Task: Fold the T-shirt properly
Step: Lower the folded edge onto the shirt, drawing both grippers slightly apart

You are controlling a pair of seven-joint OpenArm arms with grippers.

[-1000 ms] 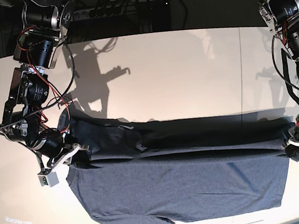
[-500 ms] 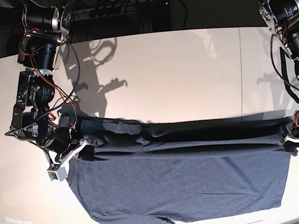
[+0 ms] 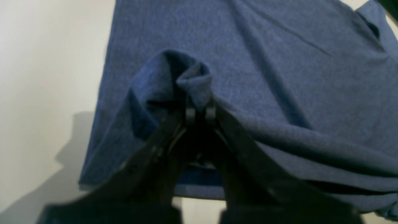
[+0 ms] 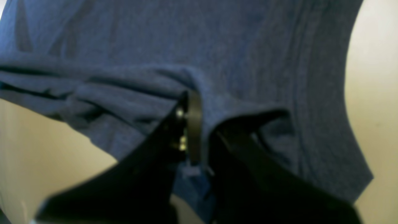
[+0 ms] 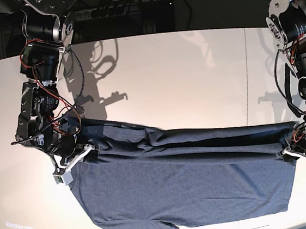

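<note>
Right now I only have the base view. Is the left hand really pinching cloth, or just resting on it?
Observer: Pinching. In the left wrist view the left hand is shut on a bunched fold of the T-shirt.
Operator: And the right hand?
Observer: The right hand is shut as well; in its wrist view the cloth drapes over its fingertips.

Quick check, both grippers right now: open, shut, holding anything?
Left gripper: shut on a pinch of the T-shirt.
Right gripper: shut on a fold of the T-shirt.
</note>
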